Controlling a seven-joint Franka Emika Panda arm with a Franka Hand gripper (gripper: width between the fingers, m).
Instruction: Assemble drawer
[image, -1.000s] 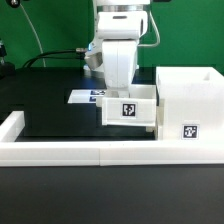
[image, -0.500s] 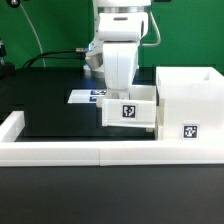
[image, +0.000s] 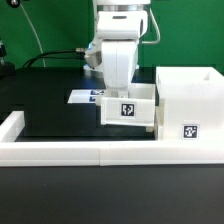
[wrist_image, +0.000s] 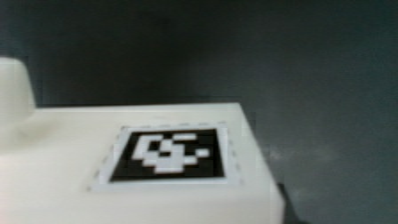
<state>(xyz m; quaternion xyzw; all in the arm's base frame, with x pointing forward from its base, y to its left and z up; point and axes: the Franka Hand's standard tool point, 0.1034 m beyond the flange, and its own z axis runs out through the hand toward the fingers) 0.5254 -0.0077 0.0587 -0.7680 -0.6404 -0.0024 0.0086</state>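
A small white tray with a black-and-white tag on its front sits against the left side of the tall white box-shaped housing, which carries a tag low on its front. My gripper hangs straight down over the tray's back edge. Its fingertips are hidden behind the tray's wall, but it very likely grips the tray. In the wrist view a white tagged face fills the lower left of the frame close up, and no fingers show. A second tray is out of view.
A long low white wall borders the black surface along the front and the exterior view's left. The marker board lies flat behind the tray. Cables hang behind the arm.
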